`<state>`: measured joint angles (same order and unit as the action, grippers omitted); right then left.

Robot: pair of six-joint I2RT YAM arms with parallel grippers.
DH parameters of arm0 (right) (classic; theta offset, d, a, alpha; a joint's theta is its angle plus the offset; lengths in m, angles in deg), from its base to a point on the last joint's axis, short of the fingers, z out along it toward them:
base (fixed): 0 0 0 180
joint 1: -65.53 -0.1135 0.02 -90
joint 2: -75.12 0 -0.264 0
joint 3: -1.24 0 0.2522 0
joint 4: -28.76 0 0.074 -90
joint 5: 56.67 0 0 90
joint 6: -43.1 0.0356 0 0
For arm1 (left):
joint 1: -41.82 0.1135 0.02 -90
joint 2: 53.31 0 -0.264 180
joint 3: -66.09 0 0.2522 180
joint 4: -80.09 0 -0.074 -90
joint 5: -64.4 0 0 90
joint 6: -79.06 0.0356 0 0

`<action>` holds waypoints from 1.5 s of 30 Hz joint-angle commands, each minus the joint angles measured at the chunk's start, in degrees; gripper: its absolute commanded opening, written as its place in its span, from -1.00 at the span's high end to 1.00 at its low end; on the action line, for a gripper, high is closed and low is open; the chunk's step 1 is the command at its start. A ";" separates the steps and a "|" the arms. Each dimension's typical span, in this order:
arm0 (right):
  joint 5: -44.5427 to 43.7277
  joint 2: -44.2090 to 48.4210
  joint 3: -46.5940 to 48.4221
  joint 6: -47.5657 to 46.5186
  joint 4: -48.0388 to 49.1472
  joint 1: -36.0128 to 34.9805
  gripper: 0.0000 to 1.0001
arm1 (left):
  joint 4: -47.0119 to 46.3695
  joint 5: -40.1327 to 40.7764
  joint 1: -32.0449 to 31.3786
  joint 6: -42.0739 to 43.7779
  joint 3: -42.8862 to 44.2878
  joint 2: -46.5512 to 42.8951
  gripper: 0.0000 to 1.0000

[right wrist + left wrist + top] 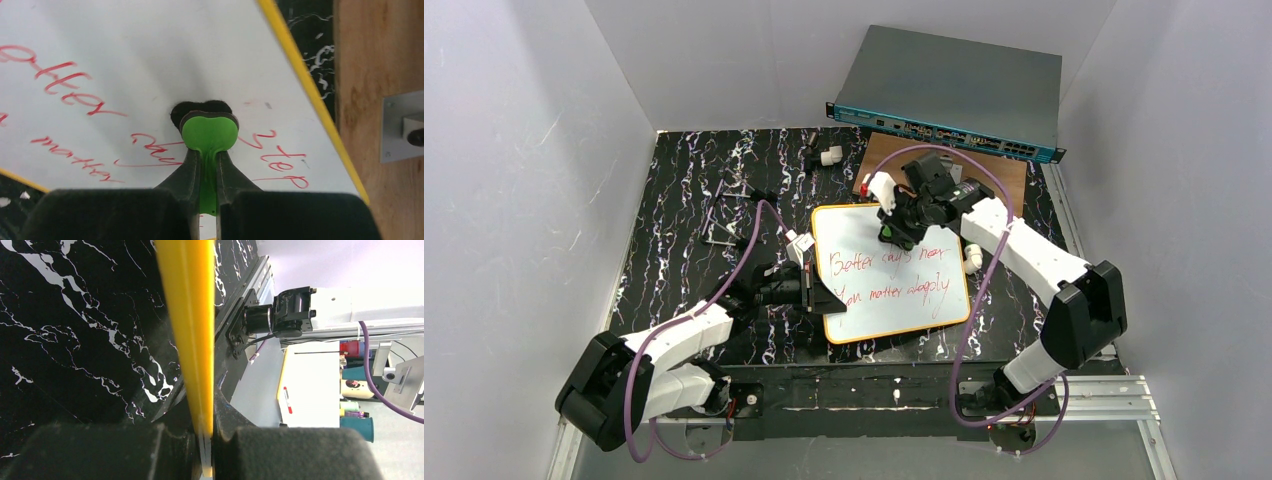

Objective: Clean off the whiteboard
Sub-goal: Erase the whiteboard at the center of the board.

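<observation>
The whiteboard (889,275) is held up above the black marbled table, white with a yellow-orange rim and red handwritten lines. My left gripper (816,292) is shut on the board's left rim; in the left wrist view the yellow rim (192,330) runs edge-on between the fingers. My right gripper (894,232) is over the board's upper middle, shut on a green eraser (209,134) whose black felt pad (200,109) rests against the white surface (150,65) among the red words.
A brown wooden board (999,175) lies behind the whiteboard, with a grey network switch (949,95) at the back. Small white parts (829,155) and a metal bracket (719,225) lie at back left. A small white pipe fitting lies right of the board.
</observation>
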<state>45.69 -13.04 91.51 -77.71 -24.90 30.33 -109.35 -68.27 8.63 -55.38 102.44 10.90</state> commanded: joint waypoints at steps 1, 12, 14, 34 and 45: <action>-12.67 -2.49 3.86 6.51 6.79 1.96 0.97 | -3.34 -2.32 -0.92 6.29 1.00 -1.56 1.00; 1.42 3.11 -5.18 -7.75 -0.80 3.34 0.97 | -3.78 -2.94 -0.99 6.54 1.30 -1.08 1.00; 6.46 3.11 -5.21 -8.30 -2.82 3.18 0.97 | -3.91 -3.09 -0.92 6.53 1.43 -0.89 1.00; -10.85 -0.60 -2.73 -1.70 3.53 4.35 0.97 | -4.55 -3.47 -0.95 6.46 1.23 -0.77 1.00; 2.80 -2.01 1.64 4.83 1.69 1.80 0.97 | -5.45 -3.85 -0.98 5.97 1.21 0.14 1.00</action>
<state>47.02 -12.84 89.00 -79.48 -24.71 32.89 -110.14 -68.78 8.65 -56.87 102.44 11.86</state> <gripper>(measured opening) 0.113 0.044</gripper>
